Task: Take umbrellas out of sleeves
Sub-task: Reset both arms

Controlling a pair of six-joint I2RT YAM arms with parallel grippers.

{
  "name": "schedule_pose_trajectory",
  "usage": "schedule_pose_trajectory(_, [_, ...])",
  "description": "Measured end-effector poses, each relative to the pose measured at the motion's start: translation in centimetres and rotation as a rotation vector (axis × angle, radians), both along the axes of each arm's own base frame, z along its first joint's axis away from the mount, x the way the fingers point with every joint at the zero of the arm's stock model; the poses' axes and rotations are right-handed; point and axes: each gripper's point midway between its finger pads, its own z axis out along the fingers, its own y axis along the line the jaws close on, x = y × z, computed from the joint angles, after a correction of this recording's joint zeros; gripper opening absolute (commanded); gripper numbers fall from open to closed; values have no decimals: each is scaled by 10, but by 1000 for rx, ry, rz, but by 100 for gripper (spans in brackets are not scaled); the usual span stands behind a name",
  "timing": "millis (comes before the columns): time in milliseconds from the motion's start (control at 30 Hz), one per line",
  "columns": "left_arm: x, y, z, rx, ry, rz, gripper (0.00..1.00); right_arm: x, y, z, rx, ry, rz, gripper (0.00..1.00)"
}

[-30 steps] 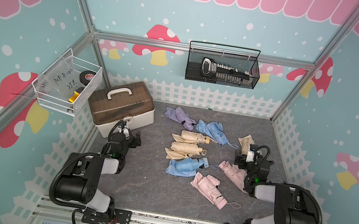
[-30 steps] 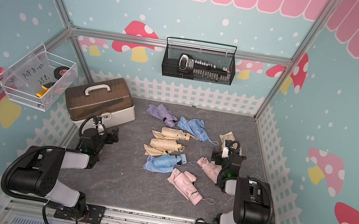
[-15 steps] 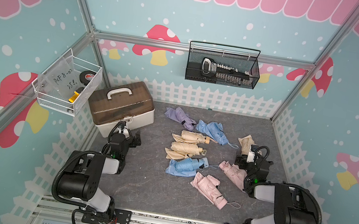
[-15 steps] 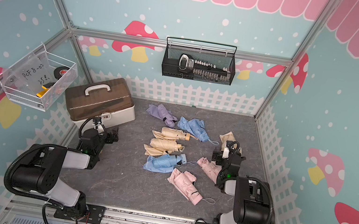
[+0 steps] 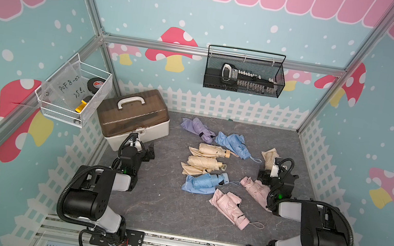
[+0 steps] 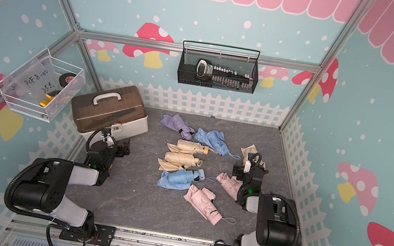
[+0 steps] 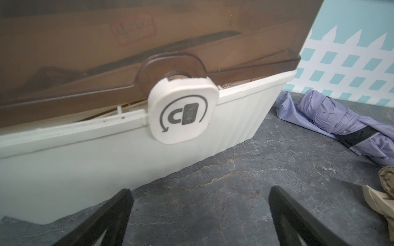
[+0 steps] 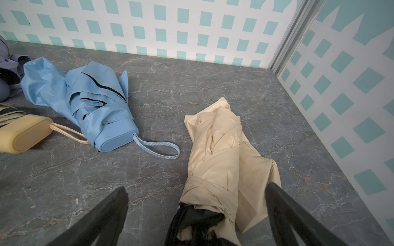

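Note:
Several folded umbrellas lie on the grey mat in both top views: lilac (image 5: 197, 129), blue (image 5: 233, 144), three beige (image 5: 213, 150) (image 5: 201, 163), another blue (image 5: 203, 183) and two pink (image 5: 229, 207) (image 5: 256, 190). Flat fabric in matching colours, seemingly sleeves (image 5: 188, 185), lies beside some. My right gripper (image 8: 196, 187) is open, its fingers above the black-lined end of a beige umbrella (image 8: 219, 149) at the right. My left gripper (image 7: 199, 191) is open and empty over bare mat, facing the box latch (image 7: 183, 110).
A white box with a brown lid (image 5: 134, 116) stands at the back left, close to my left gripper (image 5: 149, 152). A black wire basket (image 5: 244, 74) hangs on the back wall and a white one (image 5: 73, 95) on the left wall. Fence-patterned walls enclose the mat.

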Motion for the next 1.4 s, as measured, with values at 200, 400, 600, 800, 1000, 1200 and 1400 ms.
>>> schedule_pose_trajectory(200, [0,0,0,1,0,1,99,0,0,0,0,0,0,99])
schedule_pose_trajectory(400, [0,1,0,1,0,3,99,-1,3,-2,-6,10,0,99])
schedule_pose_trajectory(600, [0,1,0,1,0,3,99,-1,1,-2,-9,10,-7,99])
schedule_pose_trajectory(800, [0,1,0,1,0,3,99,-1,1,-2,-9,10,-7,99])
schedule_pose_trajectory(1000, [0,1,0,1,0,3,99,-4,5,8,-11,-16,18,99])
schedule_pose_trajectory(1200, [0,1,0,1,0,3,99,-3,3,6,-14,-17,2,99])
schedule_pose_trajectory(1400, [0,1,0,1,0,3,99,-5,2,-9,-13,31,1,99])
